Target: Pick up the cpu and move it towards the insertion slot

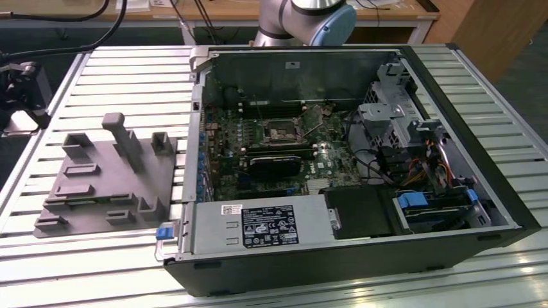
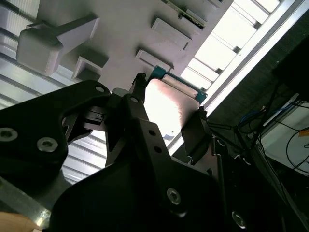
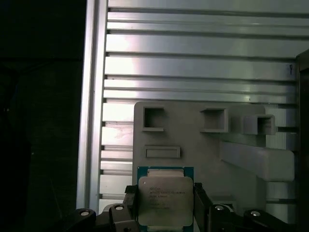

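Note:
The cpu (image 3: 165,200), a flat square chip with a silvery face and a teal edge, sits between the two black fingers of my gripper (image 3: 165,205). The fingers press on its two opposite sides, so the gripper is shut on it. In the second wrist view the cpu (image 2: 169,104) shows bright between the fingers (image 2: 198,130) of the gripper (image 2: 169,113). It hangs above the grey plastic fixture (image 3: 193,140), well off its surface. The insertion slot (image 1: 281,133), a small square socket with a silver frame, lies on the motherboard inside the open computer case.
The grey fixture (image 1: 102,179) with its upright posts stands on the slatted metal table (image 1: 128,77) at the exterior view's left. The open case (image 1: 360,160) holds a black card (image 1: 274,165), cables and drive bays. The arm's base (image 1: 308,19) is behind the case.

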You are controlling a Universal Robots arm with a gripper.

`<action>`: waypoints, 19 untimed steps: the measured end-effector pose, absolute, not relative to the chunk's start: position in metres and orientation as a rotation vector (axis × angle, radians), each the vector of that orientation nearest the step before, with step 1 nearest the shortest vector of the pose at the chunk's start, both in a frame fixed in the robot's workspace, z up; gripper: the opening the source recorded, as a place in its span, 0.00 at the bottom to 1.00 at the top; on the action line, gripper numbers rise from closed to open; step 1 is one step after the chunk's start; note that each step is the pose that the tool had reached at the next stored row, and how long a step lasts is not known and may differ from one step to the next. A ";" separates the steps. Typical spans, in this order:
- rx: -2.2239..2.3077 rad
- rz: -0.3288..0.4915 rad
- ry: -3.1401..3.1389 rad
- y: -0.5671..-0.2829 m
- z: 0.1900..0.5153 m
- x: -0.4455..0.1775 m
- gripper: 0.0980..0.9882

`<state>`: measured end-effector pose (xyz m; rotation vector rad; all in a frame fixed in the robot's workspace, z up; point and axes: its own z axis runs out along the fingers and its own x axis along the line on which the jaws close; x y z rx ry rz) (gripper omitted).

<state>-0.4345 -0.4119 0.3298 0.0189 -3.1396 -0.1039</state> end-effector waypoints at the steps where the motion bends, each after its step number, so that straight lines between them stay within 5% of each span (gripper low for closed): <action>1: 0.019 -0.104 -3.140 -0.412 0.331 -0.435 0.50; 19: 0.016 -0.104 -3.140 -0.412 0.350 -0.435 0.50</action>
